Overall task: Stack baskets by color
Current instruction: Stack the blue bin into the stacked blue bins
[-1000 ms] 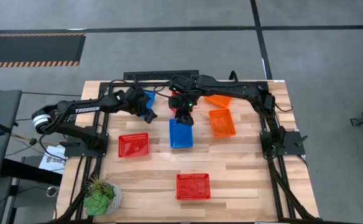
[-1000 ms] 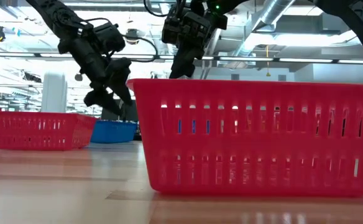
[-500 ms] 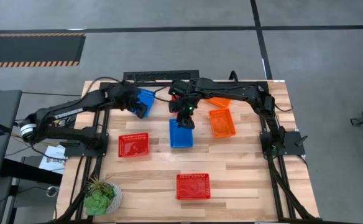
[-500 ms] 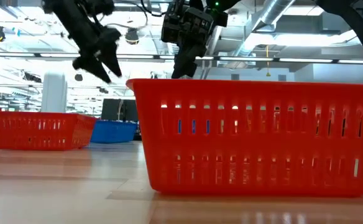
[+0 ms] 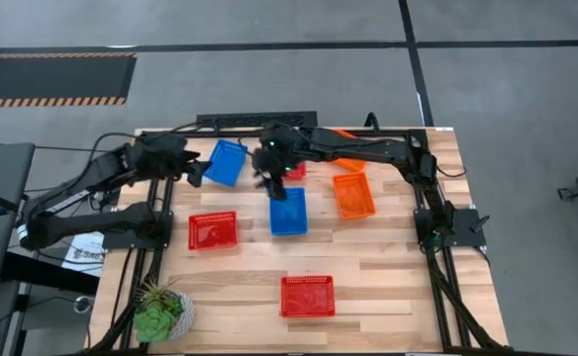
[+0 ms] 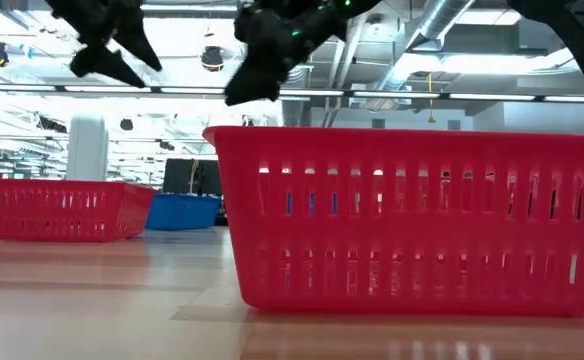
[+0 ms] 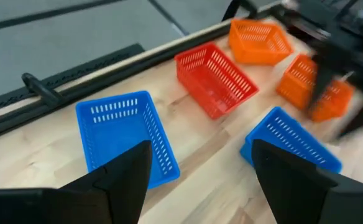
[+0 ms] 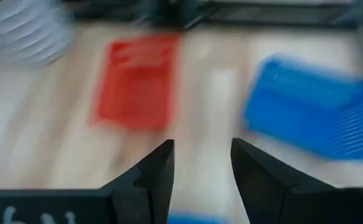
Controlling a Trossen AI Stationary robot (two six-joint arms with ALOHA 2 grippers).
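From above, the right gripper (image 5: 272, 181) is seen hanging, jaws apart and empty, over the far end of the central blue basket (image 5: 288, 212). The left gripper (image 5: 192, 172), likewise parted (nothing between its fingers), is being held beside the far blue basket (image 5: 225, 162). The near red basket (image 6: 412, 220) is filling the low view, hiding the orange baskets (image 7: 256, 40) that are caught by the left wrist view.

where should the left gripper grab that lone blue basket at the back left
Probably by a rim wall. The lone blue basket sits upright with its mouth open, nothing inside, mesh walls thin enough to pinch. Coming from above, the open left gripper beside it could straddle the near short wall, one finger inside, one outside.
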